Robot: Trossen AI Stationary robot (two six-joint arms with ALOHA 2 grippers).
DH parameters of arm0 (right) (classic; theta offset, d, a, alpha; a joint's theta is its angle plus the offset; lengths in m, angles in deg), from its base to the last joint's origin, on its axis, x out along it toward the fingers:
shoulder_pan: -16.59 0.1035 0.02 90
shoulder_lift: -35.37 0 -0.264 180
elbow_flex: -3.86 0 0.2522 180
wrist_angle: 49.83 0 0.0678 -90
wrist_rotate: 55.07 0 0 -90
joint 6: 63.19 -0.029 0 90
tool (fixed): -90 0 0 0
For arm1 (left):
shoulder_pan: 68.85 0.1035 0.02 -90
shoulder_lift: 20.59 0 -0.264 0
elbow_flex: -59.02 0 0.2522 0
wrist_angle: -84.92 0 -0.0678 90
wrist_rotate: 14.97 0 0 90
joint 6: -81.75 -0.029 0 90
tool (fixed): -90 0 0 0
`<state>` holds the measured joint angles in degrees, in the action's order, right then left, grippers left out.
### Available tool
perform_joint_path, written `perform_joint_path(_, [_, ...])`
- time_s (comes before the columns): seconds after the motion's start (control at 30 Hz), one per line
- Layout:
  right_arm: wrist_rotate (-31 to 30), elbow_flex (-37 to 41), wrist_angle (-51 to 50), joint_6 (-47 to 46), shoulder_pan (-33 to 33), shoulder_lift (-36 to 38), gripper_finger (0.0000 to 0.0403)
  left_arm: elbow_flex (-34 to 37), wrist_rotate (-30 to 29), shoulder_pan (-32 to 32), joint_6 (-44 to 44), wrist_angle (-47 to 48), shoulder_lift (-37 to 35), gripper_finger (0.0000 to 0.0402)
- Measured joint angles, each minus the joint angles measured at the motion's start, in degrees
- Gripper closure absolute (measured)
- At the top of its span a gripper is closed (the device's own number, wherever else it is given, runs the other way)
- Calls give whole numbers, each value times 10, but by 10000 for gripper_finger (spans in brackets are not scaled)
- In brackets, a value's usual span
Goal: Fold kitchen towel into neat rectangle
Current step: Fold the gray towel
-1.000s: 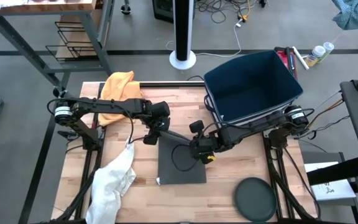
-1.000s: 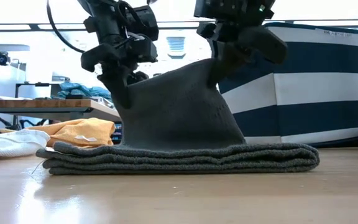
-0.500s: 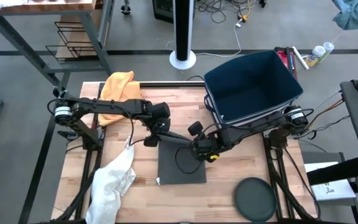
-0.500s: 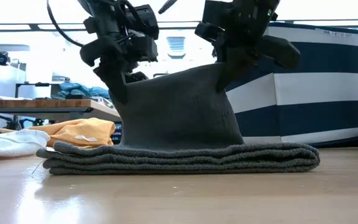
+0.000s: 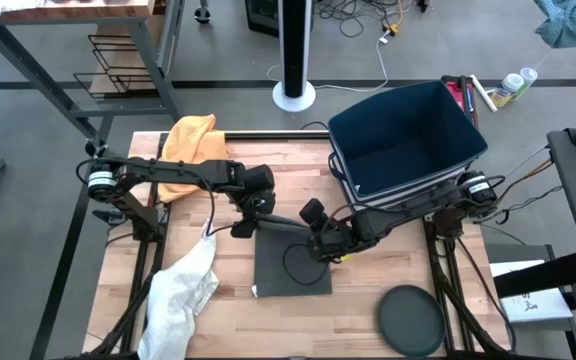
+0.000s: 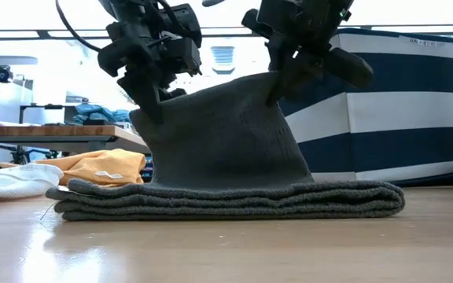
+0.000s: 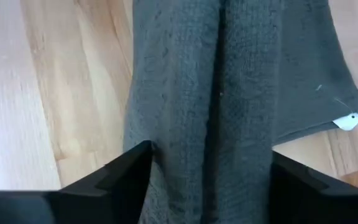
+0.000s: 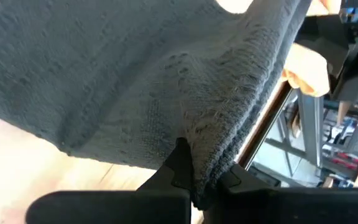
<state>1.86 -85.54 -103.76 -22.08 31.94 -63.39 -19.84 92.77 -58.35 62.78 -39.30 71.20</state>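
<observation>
So here we've got the dark grey towel lying folded in a flat stack on the wooden table, with its top layer pulled up off the stack between the two claws. The left gripper is up at one top corner of that raised flap; from the left wrist camera we can see its fingers spread wide with the cloth hanging between them, so it's released rather than pinching. The right gripper is at the other top corner, clenched tight on the towel, which bunches right at its fingertips in the right wrist view. Below both claws the rest of the towel sits flat. Out past the left claw there's an orange cloth and a white cloth, and behind the right claw a navy bin.
</observation>
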Motion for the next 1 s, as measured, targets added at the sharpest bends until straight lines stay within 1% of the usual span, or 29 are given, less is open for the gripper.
perform_joint_path(0.1, [0, 0, 3, 1, 2, 0, 400, 0, 0, 0, 0, 0, 0, 212])
perform_joint_path(0.37, [0, 0, 21, 1, 3, 0, 400, 0, 0, 0, -4, 1, 14, 368])
perform_joint_path(0.43, [-6, 0, 28, -2, 3, 0, 400, 0, 0, 0, 2, 1, 24, 392])
perform_joint_path(0.5, [-14, 0, 38, -11, 3, 0, 400, 0, -6, 0, 10, 1, 30, 392])
perform_joint_path(0.57, [-14, 0, 37, -28, 1, 0, 400, 0, -28, 0, 17, 2, 31, 391])
perform_joint_path(0.7, [1, -1, 25, -113, -12, 0, 400, -11, -80, 0, 21, 25, 24, 398])
perform_joint_path(0.77, [25, -1, 8, -177, -23, 0, 400, -19, -107, 0, 20, 34, 16, 394])
perform_joint_path(0.87, [81, -1, -22, -279, -43, 0, 400, -31, -150, -1, 19, 41, 0, 395])
perform_joint_path(0.93, [120, -1, -35, -326, -57, 0, 400, -41, -181, -1, 15, 39, -10, 398])
perform_joint_path(1.0, [143, -1, -42, -364, -68, 0, 400, -50, -200, -1, 15, 31, -17, 399])
